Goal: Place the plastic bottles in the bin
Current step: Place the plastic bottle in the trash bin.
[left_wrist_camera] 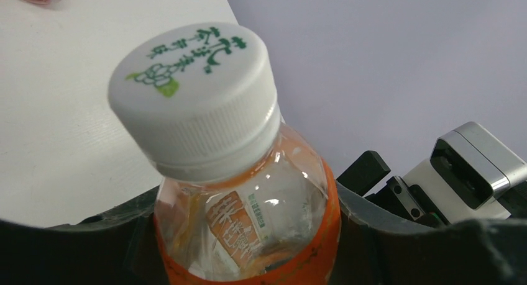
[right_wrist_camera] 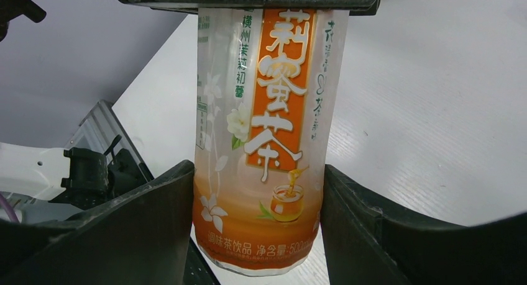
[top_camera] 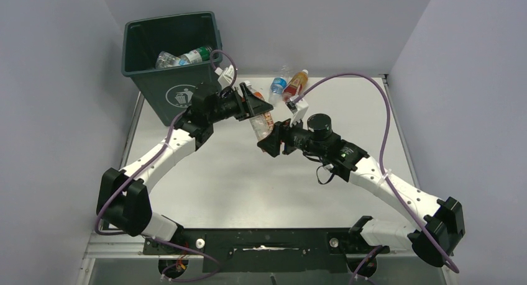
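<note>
The task is partly complete. We count one bin (top_camera: 155,86), standing at the far left corner of the table (top_camera: 248,192), and five bottles in view. Two of them already lie inside the bin: a clear bottle (top_camera: 166,60) and a green-labelled bottle (top_camera: 199,53), resting side by side near the far wall. We cannot tell whether more lie beneath them, since the bin's depth is hidden. Two bottles remain on the table at the far centre, just beside each other: a blue-labelled bottle (top_camera: 278,86) and an orange bottle (top_camera: 297,82). The fifth, an orange-labelled tea bottle (top_camera: 263,125) with a white cap, is off the table, held between the two arms just right of the bin. The left gripper (top_camera: 253,106) grips it around the shoulder below the cap; the left wrist view shows the bottle filling the gap between the fingers. The right gripper (top_camera: 271,140) clamps the lower body near the base, with both fingers pressed against the label sides at a moderate width. We judge this to be a transfer between the arms, with the left arm placed to carry the bottle to the bin. Remaining work, as far as we can see: release by the right gripper, deposit of the tea bottle, then collection of the two bottles on the table.
</note>
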`<act>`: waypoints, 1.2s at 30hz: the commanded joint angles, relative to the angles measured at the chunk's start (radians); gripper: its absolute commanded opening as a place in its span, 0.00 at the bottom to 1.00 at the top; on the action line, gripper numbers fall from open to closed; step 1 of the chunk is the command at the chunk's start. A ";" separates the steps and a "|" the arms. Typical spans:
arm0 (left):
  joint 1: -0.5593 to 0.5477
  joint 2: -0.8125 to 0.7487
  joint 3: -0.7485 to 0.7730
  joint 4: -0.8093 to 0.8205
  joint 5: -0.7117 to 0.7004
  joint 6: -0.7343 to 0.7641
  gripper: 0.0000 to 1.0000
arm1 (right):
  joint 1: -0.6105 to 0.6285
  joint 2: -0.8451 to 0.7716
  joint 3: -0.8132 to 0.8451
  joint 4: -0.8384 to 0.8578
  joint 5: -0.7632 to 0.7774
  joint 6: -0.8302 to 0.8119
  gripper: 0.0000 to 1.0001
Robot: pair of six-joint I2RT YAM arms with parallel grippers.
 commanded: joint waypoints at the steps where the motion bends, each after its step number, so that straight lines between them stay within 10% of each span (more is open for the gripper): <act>1: -0.010 0.010 0.055 0.012 -0.013 0.040 0.44 | 0.008 -0.013 0.030 0.072 0.015 -0.005 0.45; 10: -0.010 0.014 0.073 -0.025 -0.036 0.068 0.34 | 0.008 -0.022 0.019 0.074 0.019 -0.005 0.53; 19: 0.009 0.019 0.169 -0.136 -0.053 0.145 0.34 | 0.008 -0.064 0.011 0.045 0.049 0.001 0.99; 36: 0.305 0.074 0.526 -0.299 0.010 0.232 0.34 | 0.016 -0.141 -0.086 0.029 0.048 0.020 0.98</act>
